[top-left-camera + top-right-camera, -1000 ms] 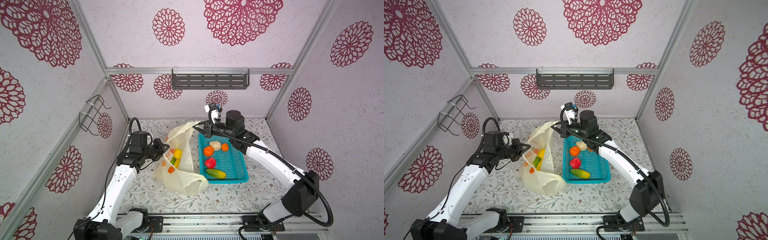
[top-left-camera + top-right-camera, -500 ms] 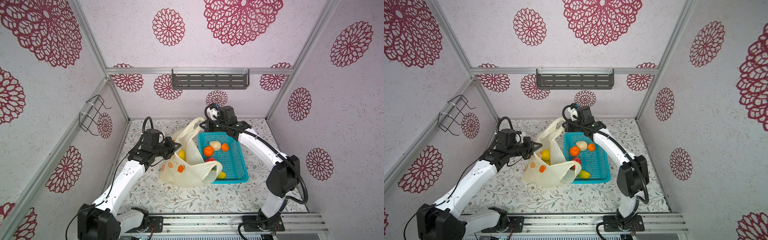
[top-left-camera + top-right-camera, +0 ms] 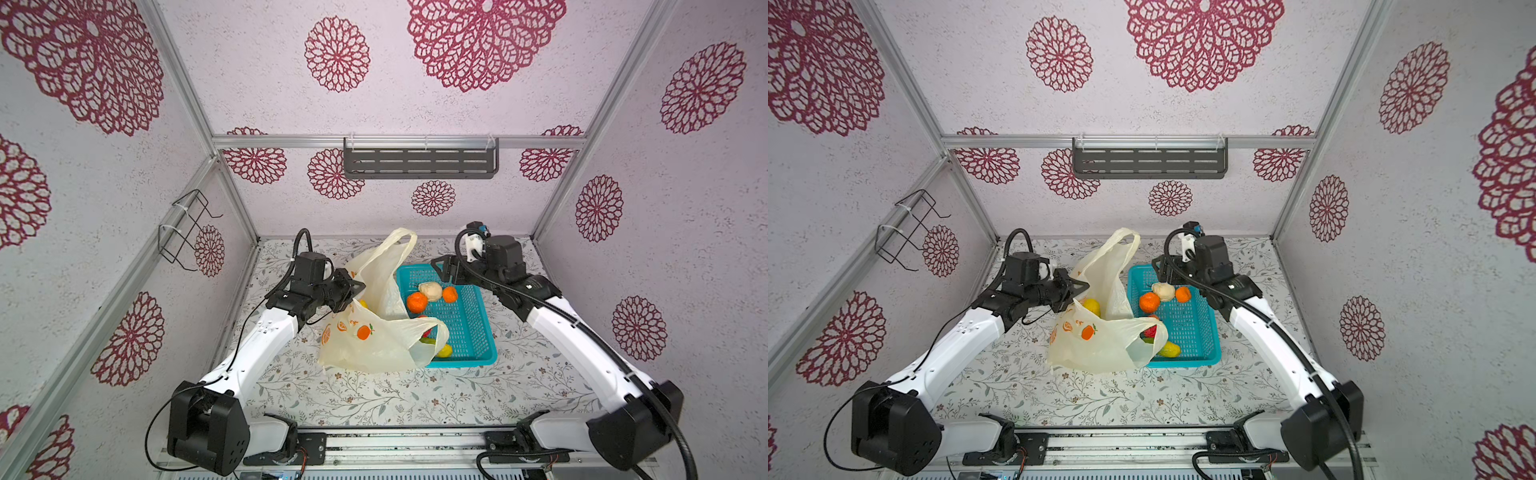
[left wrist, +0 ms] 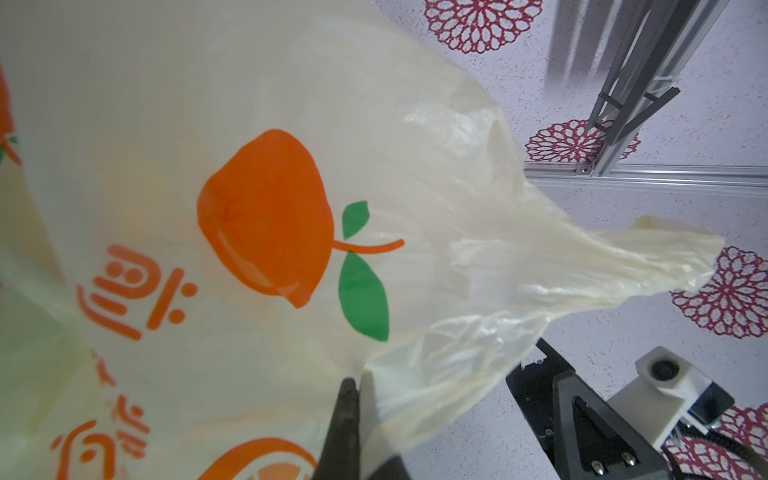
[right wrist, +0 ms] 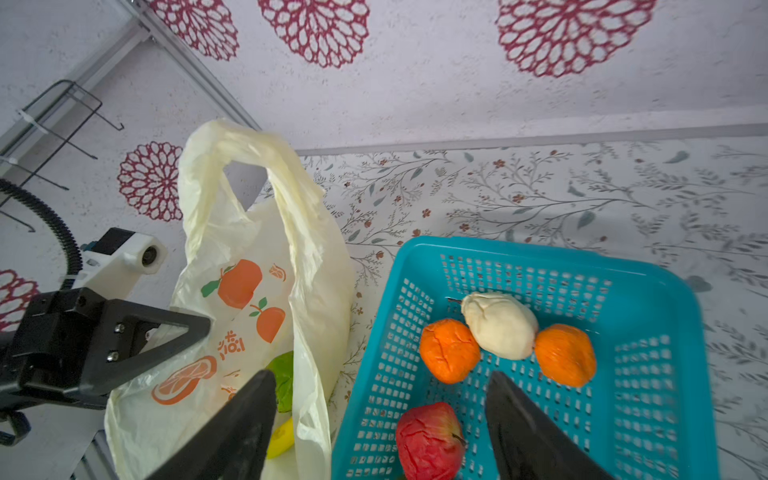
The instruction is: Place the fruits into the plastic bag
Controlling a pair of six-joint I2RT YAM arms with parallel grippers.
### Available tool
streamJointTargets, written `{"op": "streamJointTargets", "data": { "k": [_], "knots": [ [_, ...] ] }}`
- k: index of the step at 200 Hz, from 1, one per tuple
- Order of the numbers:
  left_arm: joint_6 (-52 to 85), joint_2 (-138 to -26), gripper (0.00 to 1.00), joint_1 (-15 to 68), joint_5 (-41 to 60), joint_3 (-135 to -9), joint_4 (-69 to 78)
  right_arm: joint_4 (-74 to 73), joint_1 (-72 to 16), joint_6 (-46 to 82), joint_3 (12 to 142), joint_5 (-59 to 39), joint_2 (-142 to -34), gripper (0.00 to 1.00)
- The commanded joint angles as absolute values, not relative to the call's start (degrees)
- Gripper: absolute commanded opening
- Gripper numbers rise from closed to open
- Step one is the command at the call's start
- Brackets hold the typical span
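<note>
In the left wrist view the plastic bag fills most of the picture, so nothing inside it can be read there, and of the left gripper only one dark finger shows clearly, pressed against the film. In both top views the bag's lower loop drapes over the near left corner of the teal basket, half covering the red one and the green-yellow oblong. A yellow piece shows in the bag's mouth in a top view, and the right wrist view adds a green shape; which fruits these are cannot be told

The bag lies slumped on the floral table cover, just left of the basket and touching it, its other loop standing upright. A grey slotted shelf hangs on the back wall and a wire rack on the left wall, both well apart from the arms

The left gripper is pinched tight on the bag's upper edge. The right gripper hovers over the basket's far left part, jaws spread wide with nothing between them. In the open basket lie two oranges, each touching the beige round one between them
</note>
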State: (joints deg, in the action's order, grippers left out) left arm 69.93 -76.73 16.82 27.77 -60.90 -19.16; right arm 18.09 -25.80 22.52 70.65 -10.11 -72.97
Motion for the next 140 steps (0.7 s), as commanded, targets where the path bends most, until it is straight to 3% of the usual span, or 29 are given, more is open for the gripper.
{"op": "streamJointTargets", "data": {
  "k": [1,61,140],
  "knots": [
    [68.19,-77.17,0.0,16.46,27.69,-63.25,-18.33,19.92,-26.03,22.75,65.13,-7.69,-72.48,0.81],
    [67.32,-77.15,0.0,16.02,26.49,-64.24,-20.58,20.99,-28.22,19.46,61.42,-16.43,-85.01,0.85],
    [67.26,-76.9,0.0,16.08,26.13,-62.89,-20.44,22.87,-31.46,20.65,67.68,-17.98,-100.01,0.88]
  ]
}}
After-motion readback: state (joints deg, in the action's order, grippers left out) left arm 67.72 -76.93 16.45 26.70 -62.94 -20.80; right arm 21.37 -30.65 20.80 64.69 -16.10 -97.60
